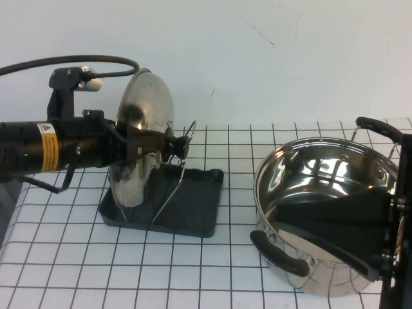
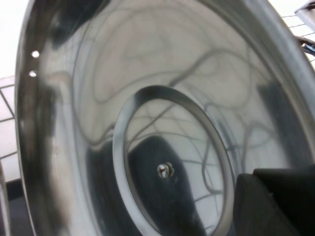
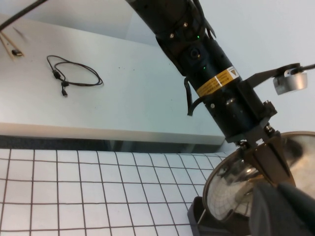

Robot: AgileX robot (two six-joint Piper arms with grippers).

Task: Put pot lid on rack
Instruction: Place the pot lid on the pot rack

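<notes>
The large, round, domed stainless-steel pot lid (image 1: 143, 138) is held on edge just over the small dark grey plastic rack (image 1: 193, 212), its dome not yet leaning against the thin silver wire uprights (image 1: 172, 187). The left gripper (image 1: 138, 143) comes in level from the left and is clamped narrowly on the lid at its near rim, one finger on each face; the black knob (image 1: 175, 147) points towards the deep steel pot (image 1: 322, 212).

The placing step looks all but finished. The next move, as I judge it, calls for setting the lid down, opening the gripper gently and drawing the arm straight back, so that the lid is not dragged off the wires or tipped.

The right gripper (image 1: 360, 235) is closed on nothing and hangs high over the pot at the right of the white gridded bench (image 1: 77, 270).

Whether the lid's rim is truly lined up between two wires is hard to make out, since the lid itself hides them. The left wrist view shows only the lid's shiny underside (image 2: 167, 123) with its centre screw, and the pot is cut off at the frame edge.
</notes>
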